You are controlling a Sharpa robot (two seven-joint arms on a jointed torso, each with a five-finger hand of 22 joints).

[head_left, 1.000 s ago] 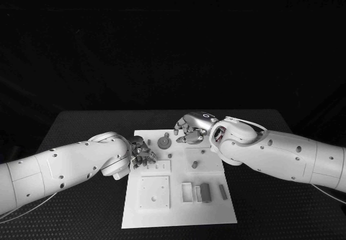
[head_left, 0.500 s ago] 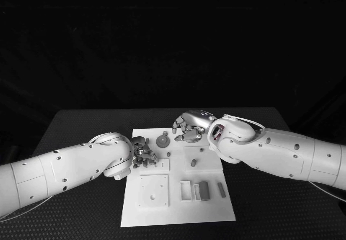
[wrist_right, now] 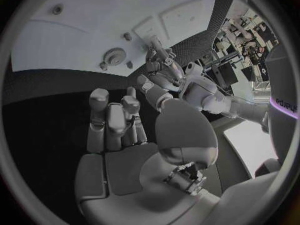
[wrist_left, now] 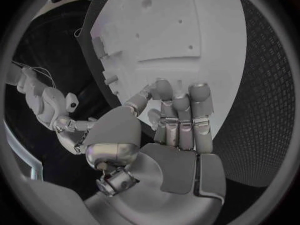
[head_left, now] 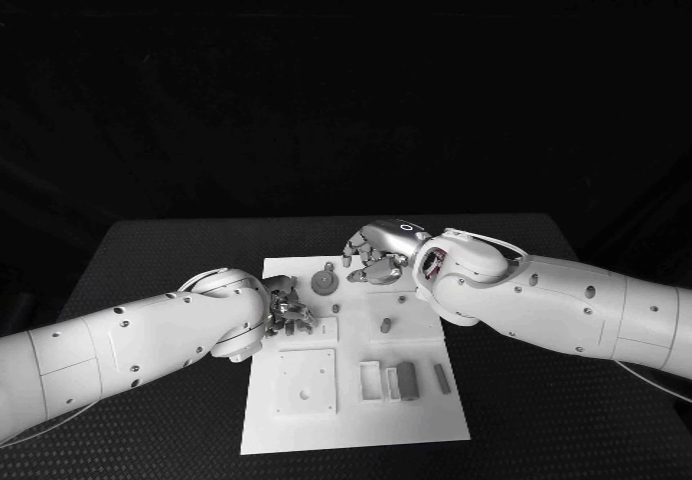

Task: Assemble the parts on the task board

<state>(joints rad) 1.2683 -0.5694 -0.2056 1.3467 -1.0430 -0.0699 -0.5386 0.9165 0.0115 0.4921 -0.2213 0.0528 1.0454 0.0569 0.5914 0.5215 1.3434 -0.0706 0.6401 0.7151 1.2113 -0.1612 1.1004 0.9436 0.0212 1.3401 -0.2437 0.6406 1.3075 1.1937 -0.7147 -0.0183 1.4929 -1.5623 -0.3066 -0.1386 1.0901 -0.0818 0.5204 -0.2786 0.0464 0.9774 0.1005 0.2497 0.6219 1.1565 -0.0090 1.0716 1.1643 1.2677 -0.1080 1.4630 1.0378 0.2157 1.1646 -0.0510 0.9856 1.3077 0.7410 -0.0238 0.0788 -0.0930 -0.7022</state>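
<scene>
Board [head_left: 310, 420]: flat white plate on black textured surface [head_left: 159, 260]. My left hand [head_left: 286, 307] and right hand [head_left: 378, 255]: fingers curled above board; grasp indeterminate.

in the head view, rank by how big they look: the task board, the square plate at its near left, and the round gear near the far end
1. task board
2. square plate
3. gear, smallest, though it lies farther from the camera.
</scene>
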